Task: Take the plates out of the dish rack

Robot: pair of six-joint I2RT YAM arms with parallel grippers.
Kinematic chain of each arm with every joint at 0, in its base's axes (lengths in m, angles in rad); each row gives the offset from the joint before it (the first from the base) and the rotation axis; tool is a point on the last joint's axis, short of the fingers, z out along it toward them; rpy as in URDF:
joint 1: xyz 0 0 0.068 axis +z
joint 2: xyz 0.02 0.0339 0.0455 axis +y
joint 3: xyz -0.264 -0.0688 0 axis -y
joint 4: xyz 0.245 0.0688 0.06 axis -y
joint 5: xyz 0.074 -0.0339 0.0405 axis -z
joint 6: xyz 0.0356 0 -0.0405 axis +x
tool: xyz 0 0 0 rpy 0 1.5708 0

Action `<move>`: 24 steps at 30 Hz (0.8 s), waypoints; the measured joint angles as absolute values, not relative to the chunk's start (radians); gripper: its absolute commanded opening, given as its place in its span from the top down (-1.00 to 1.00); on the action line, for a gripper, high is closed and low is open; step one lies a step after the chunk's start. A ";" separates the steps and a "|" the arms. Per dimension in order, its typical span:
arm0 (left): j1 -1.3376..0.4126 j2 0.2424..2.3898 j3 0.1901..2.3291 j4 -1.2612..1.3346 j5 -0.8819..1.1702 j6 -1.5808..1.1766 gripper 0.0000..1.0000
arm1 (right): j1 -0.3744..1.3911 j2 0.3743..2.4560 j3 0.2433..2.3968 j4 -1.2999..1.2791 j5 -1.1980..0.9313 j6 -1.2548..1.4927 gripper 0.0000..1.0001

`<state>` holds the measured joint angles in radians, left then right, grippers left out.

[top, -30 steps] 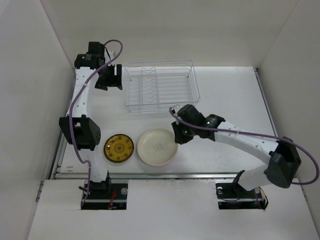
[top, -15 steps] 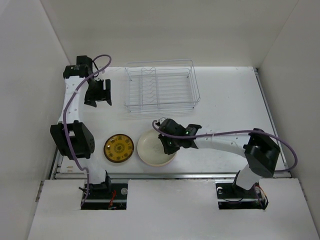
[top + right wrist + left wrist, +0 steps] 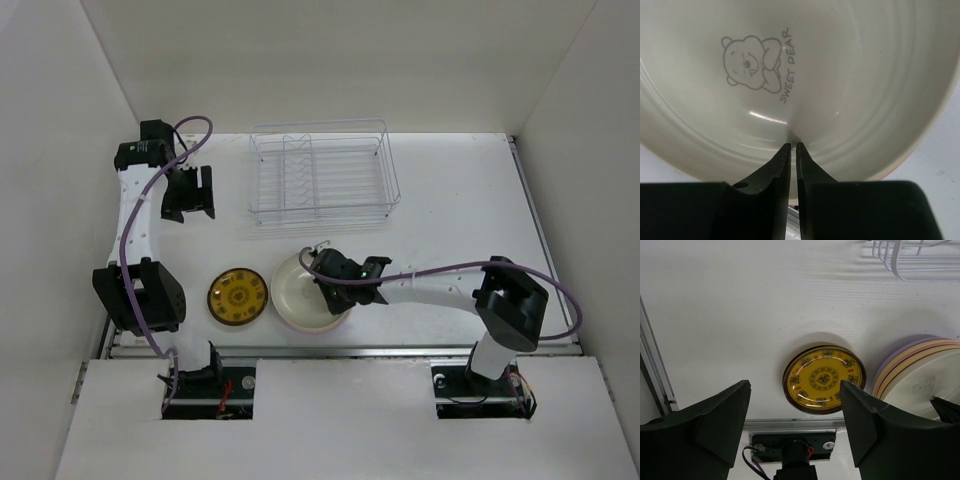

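The dish rack stands at the back middle with no plates in it; its corner shows in the left wrist view. A cream plate with a bear print tops a stack near the front edge; pink and lavender rims show under it. An amber-yellow patterned plate lies flat to its left. My right gripper is shut, its tips touching the cream plate's inner surface. My left gripper is open and empty, held high left of the rack. No teal plate is in view.
White walls close in the table on the left, back and right. A metal rail runs along the front edge by the arm bases. The right arm's links stretch low across the front right.
My right gripper has moved left and forward from beside the rack onto the cream plate. My left arm has pulled back to the left, away from the rack.
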<state>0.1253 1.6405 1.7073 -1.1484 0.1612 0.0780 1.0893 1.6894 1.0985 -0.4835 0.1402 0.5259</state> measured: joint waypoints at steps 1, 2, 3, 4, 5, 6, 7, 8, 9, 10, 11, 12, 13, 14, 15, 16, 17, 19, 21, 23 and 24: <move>0.126 1.641 1.707 -1.148 0.161 0.078 -0.39 | 1.089 1.689 1.098 -0.485 0.147 0.529 0.70; 0.126 1.641 1.706 -1.148 0.160 0.078 -0.39 | 1.090 1.689 1.098 -0.485 0.152 0.532 0.70; 0.126 1.641 1.705 -1.148 0.160 0.078 -0.39 | 1.092 1.689 1.098 -0.485 0.155 0.532 0.70; 0.127 1.641 1.705 -1.147 0.160 0.078 -0.39 | 1.094 1.687 1.098 -0.486 0.162 0.533 0.70; 0.126 1.641 1.703 -1.146 0.160 0.078 -0.39 | 1.097 1.685 1.098 -0.490 0.168 0.533 0.70; 0.127 1.641 1.702 -1.147 0.160 0.078 -0.39 | 1.101 1.682 1.098 -0.498 0.176 0.535 0.70; 0.127 1.641 1.701 -1.146 0.160 0.078 -0.39 | 1.103 1.676 1.099 -0.508 0.182 0.535 0.70; 0.127 1.641 1.701 -1.146 0.160 0.078 -0.39 | 1.106 1.670 1.100 -0.520 0.187 0.535 0.70; 0.126 1.641 1.701 -1.145 0.160 0.078 -0.39 | 1.109 1.663 1.104 -0.534 0.191 0.535 0.70; 0.127 1.641 1.701 -1.145 0.160 0.078 -0.39 | 1.113 1.661 1.117 -0.553 0.196 0.534 0.70; 0.126 1.641 1.701 -1.145 0.160 0.078 -0.39 | 1.116 1.661 1.135 -0.570 0.200 0.531 0.70; 0.126 1.641 1.701 -1.145 0.161 0.078 -0.39 | 1.120 1.661 1.159 -0.578 0.205 0.527 0.70; 0.126 1.641 1.701 -1.145 0.161 0.078 -0.39 | 1.123 1.661 1.186 -0.584 0.210 0.522 0.70; 0.126 1.641 1.701 -1.145 0.162 0.078 -0.39 | 1.125 1.662 1.204 -0.591 0.216 0.518 0.70; 0.126 1.641 1.701 -1.145 0.163 0.078 -0.39 | 1.128 1.667 1.251 -0.590 0.220 0.512 0.70; 0.126 1.641 1.701 -1.145 0.163 0.078 -0.39 | 1.128 1.674 1.282 -0.589 0.230 0.505 0.70; 0.126 1.641 1.700 -1.145 0.164 0.078 -0.39 | 1.128 1.685 1.314 -0.587 0.240 0.496 0.70; 0.126 1.641 1.700 -1.146 0.165 0.082 -0.39 | 1.129 1.725 1.377 -0.579 0.259 0.484 0.70; 0.126 1.641 1.699 -1.145 0.165 0.083 -0.39 | 1.128 1.782 1.433 -0.572 0.278 0.471 0.70; 0.126 1.641 1.695 -1.145 0.165 0.086 -0.39 | 1.128 1.843 1.469 -0.563 0.294 0.462 0.70; 0.126 1.641 1.694 -1.146 0.165 0.086 -0.39 | 1.128 1.868 1.478 -0.564 0.299 0.459 0.70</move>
<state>0.1265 1.6405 1.6936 -1.1458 0.1650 0.0860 1.1282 1.8675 1.4776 -0.5644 0.2989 0.4591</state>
